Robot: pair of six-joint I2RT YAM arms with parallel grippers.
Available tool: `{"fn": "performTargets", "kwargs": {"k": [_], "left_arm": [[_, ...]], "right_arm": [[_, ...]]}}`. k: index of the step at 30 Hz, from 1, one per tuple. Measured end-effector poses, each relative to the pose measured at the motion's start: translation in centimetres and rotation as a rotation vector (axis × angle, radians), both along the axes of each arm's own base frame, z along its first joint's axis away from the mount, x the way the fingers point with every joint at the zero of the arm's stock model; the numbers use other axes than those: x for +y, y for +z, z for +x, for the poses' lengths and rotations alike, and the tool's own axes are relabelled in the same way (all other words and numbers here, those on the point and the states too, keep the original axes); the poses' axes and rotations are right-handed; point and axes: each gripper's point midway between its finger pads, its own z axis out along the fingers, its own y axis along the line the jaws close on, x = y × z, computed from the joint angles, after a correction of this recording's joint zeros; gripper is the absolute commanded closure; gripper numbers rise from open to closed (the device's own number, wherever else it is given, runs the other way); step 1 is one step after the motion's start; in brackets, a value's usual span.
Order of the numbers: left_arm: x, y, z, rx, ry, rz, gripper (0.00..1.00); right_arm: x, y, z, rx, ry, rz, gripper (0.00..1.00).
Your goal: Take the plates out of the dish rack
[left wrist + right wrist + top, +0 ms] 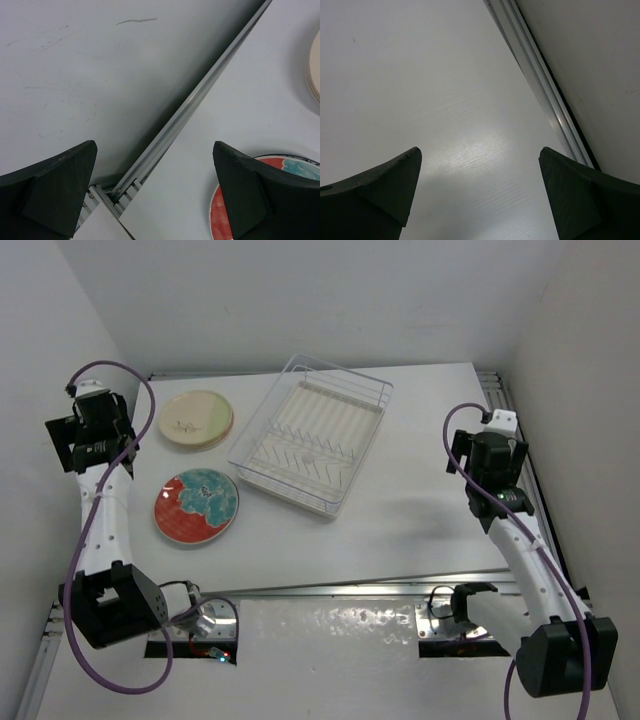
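Note:
The clear dish rack (312, 432) stands at the middle back of the table and holds no plates. A stack of cream plates (196, 419) lies to its left. The red-and-teal plate (196, 505) lies flat in front of that stack, and its rim shows in the left wrist view (300, 165). The blue-and-white plate is not in view. My left gripper (155, 190) is open and empty, raised at the table's left edge near the wall. My right gripper (479, 192) is open and empty, raised over the table's right side.
Metal rails run along the table's left edge (190, 107) and right edge (545, 95). White walls enclose the table on the left, back and right. A metal strip (330, 590) borders the near edge by the arm bases.

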Motion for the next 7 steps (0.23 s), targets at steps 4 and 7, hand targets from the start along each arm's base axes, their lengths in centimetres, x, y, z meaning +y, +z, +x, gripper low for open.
{"fn": "performTargets", "kwargs": {"k": [4,7], "left_arm": [[0.0,-0.36,-0.12,0.006,0.004,-0.003,0.0],[-0.02,-0.38,-0.12,0.004,0.003,-0.002,0.0]], "right_arm": [[0.22,-0.15,0.18,0.002,0.011,0.006,0.01],[0.31,-0.17,0.25,0.002,0.016,0.009,0.01]]}}
